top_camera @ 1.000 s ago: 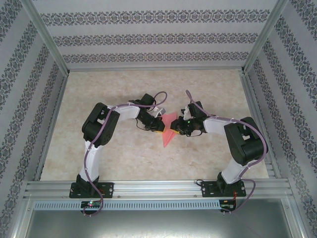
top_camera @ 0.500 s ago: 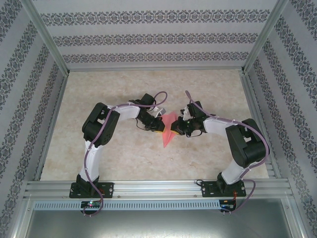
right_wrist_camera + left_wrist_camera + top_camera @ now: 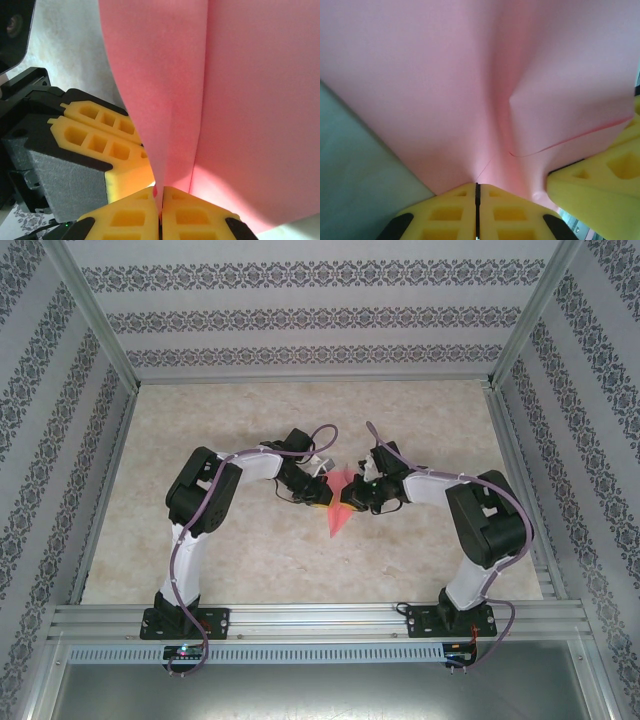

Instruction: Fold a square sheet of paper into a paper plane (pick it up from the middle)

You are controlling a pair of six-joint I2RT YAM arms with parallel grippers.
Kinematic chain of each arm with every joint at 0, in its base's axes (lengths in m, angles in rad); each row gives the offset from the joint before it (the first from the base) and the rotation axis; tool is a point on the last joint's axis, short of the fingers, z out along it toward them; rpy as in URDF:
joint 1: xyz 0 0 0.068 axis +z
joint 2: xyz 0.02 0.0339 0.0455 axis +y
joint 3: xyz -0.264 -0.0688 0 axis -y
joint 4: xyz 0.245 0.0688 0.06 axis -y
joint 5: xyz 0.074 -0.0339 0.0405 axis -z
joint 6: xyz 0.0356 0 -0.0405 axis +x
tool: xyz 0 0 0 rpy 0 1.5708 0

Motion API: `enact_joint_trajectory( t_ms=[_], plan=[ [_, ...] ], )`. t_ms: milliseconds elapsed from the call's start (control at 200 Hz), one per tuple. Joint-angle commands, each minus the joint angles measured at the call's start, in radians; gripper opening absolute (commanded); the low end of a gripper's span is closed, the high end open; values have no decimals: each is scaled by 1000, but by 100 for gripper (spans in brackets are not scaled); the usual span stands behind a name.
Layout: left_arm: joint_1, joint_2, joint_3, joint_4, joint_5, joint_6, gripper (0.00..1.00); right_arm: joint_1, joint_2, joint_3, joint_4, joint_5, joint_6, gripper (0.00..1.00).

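Pink paper (image 3: pixel 337 517), creased, hung over the middle of the worktop (image 3: pixel 220 570), with the jaws of left gripper (image 3: pixel 476 192) and right gripper (image 3: pixel 160 196) each clamped on it.

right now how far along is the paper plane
Done: the pink sheet already carries a crease and a folded flap. In hand: the left tool and the right tool are both shut on it, side by side. Left: it is no slim dart yet, so more folds seem needed.
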Motion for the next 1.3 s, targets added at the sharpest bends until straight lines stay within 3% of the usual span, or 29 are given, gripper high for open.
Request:
enact_joint_trajectory(
  t_ms=[0, 609, 1294],
  plan=[
    [-12, 28, -17, -12, -60, 28, 9, 13, 34, 31, 19, -5, 2, 8],
    [-11, -135, -51, 36, -75, -45, 11, 13, 82, 60, -6, 3, -23, 8],
    [-19, -121, -134, 127, -91, -118, 7, 32, 115, 108, -64, 19, -61, 12]
  ],
)
